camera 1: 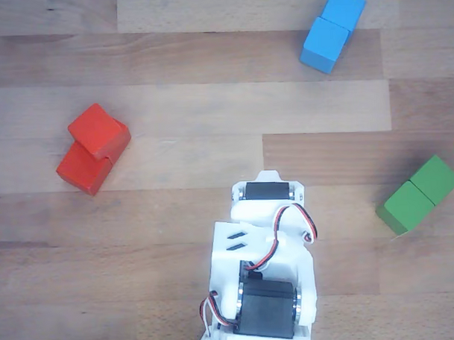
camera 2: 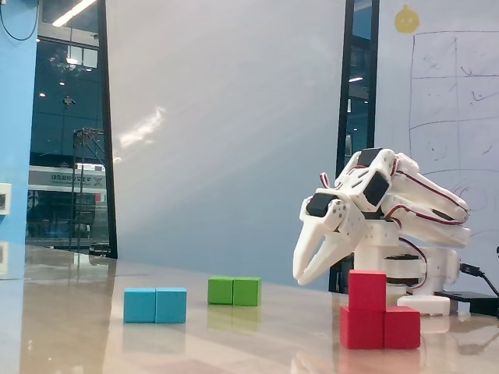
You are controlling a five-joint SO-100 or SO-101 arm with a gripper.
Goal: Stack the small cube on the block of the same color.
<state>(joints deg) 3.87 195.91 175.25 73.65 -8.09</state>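
Fixed view, left to right. Blue block (camera 2: 155, 305) lies on the surface (camera 2: 234, 343) toward its left side, seam across its middle. Green block (camera 2: 234, 291) sits farther back and to the right of it, well apart. End effector (camera 2: 302, 276) hangs above the surface, fingers pointing down and left, tips close together with only a thin gap; empty, pinching nothing. It is up and to the left of the red stack, not touching it. Small cube (camera 2: 367, 289) rests on top of the red block (camera 2: 380, 327), over the block's left half; the block's right half is bare on top. Arm base stands behind the stack, near the surface's right edge.

Other view, left to right. Cube (camera 1: 96, 130) sits on the red block (camera 1: 81, 170) toward the left edge of the surface (camera 1: 209, 88), covering the block's upper half in this view. Arm body enters from the bottom edge at centre; fingertips hidden beneath it here. Blue block (camera 1: 332, 29) lies near the top edge, right of centre. Green block (camera 1: 418, 194) lies near the right edge.
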